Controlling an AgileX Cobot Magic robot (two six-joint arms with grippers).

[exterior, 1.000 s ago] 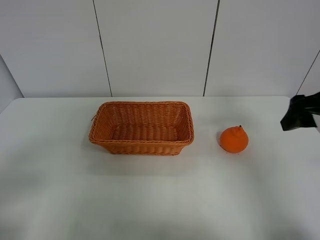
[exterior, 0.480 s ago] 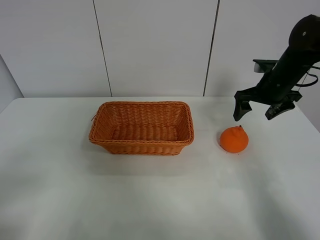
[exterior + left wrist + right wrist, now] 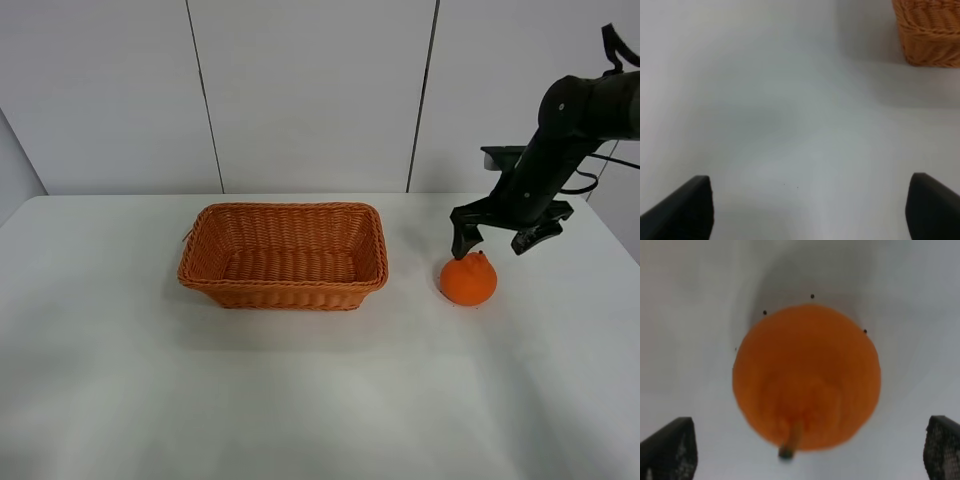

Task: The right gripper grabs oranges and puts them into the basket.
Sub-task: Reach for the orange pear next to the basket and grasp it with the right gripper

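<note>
We list: round bright-orange fruit (image 3: 468,281), stem knob up, on white surface (image 3: 300,400); black two-fingered right gripper (image 3: 493,243) above it, jaws apart; rectangular wicker basket (image 3: 283,292), long axis across the high view; left gripper (image 3: 810,179), jaws apart.

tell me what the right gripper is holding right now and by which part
Nothing. The right gripper is open over the orange, fingers spread wide to either side, gripping no part of it.

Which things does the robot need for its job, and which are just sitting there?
For the job: right gripper, orange, basket.
Just there: left gripper, white table, wall panels.
</note>
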